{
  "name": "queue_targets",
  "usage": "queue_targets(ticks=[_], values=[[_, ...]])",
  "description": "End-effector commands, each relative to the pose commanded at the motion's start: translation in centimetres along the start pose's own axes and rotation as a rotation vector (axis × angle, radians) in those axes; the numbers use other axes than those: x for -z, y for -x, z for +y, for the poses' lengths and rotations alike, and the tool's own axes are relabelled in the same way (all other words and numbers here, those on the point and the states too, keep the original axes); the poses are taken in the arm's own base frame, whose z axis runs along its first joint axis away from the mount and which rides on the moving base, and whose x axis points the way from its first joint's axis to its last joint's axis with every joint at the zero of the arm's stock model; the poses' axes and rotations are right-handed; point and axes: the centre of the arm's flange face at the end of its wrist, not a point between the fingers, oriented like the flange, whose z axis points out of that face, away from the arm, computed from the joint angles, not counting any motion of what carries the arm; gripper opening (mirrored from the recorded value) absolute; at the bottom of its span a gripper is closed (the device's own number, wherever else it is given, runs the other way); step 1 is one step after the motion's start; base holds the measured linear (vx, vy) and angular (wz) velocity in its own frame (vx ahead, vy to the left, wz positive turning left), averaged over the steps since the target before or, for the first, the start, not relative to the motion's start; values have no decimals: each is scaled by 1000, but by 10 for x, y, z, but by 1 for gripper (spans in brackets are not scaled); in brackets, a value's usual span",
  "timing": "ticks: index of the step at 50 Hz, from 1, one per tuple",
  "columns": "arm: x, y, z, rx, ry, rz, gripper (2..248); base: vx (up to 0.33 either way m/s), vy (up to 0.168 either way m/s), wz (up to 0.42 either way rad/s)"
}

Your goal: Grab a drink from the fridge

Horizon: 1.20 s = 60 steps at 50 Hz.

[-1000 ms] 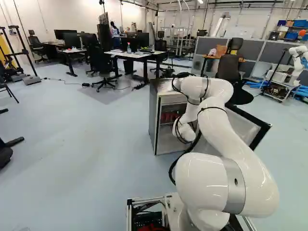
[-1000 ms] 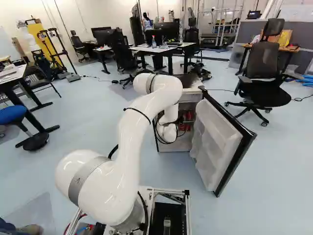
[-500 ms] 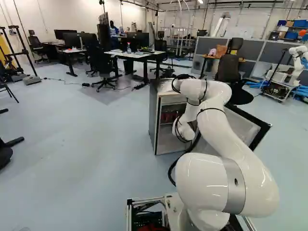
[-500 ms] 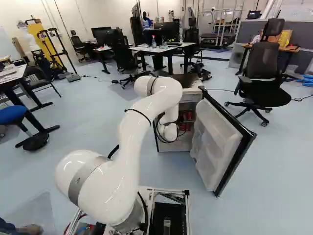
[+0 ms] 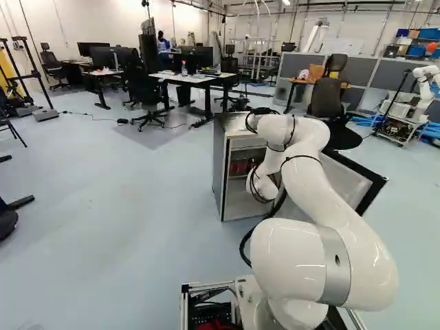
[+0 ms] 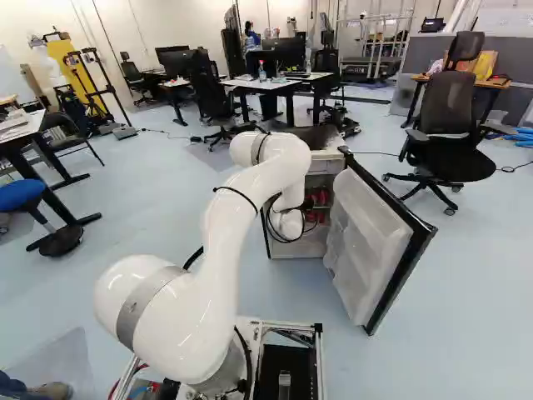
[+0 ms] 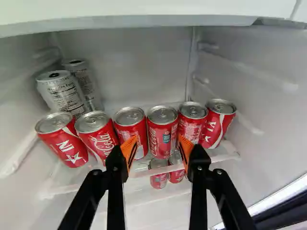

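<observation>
With the reach in hand, the gripper (image 7: pixel 157 145) stands open and empty before a row of cans inside the fridge (image 5: pixel 218 168), so the next move likely calls for easing forward around one middle red can (image 7: pixel 162 134).

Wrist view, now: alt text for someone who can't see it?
Open jaws face a row of six red cans inside a fridge, gripping none. Two silver cans sit behind one end; two more red cans show below.
</observation>
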Motion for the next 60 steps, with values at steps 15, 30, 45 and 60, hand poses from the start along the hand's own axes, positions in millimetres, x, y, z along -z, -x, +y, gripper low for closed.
queue_targets(ticks=[15,30,45,60], values=[[-10,3,-1,5,-3,-13,140,0,0,0],[-20,4,-2,10,-6,-7,140,0,0,0],[-31,5,-2,14,-7,12,140,0,0,0],[-42,5,-3,19,-10,32,140,0,0,0]])
